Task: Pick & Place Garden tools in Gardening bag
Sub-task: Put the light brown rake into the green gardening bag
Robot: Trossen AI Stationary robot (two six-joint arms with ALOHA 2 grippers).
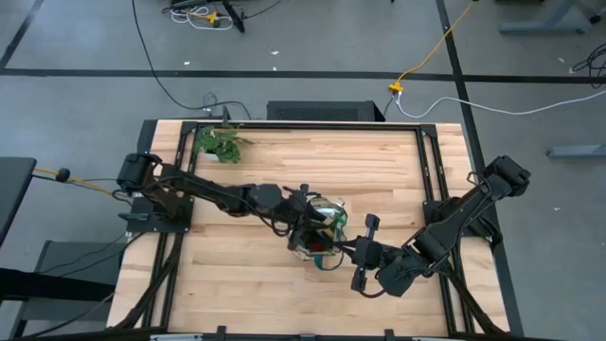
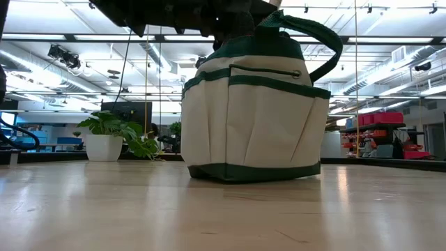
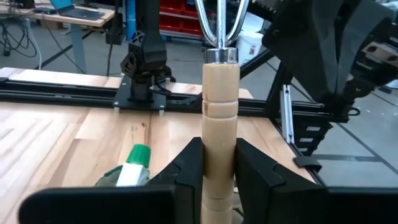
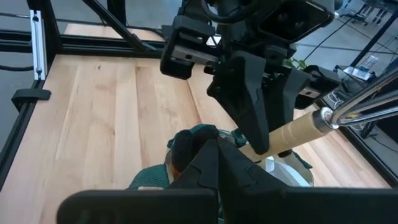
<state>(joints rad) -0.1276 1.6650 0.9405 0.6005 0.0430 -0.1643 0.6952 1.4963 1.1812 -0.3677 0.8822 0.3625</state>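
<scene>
— Rake (image 3: 220, 124) handle pinched between the left gripper (image 3: 219, 163) fingers, above the bag (image 2: 254, 115) at mid-table?

— Yes. Right gripper (image 4: 217, 163), pressed together, crowds the rim; a tilted release could snag prongs or tip it.

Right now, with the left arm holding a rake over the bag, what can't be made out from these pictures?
- Bag contents: the low view shows only its outer wall; in the high view the left gripper covers part of the mouth.
- Rake prongs: cut off by the left wrist view's top edge.
- Right gripper: whether its shut fingers pinch the bag's rim is hidden by the fingers themselves.
- Plant: leaves too small to count from above.
</scene>
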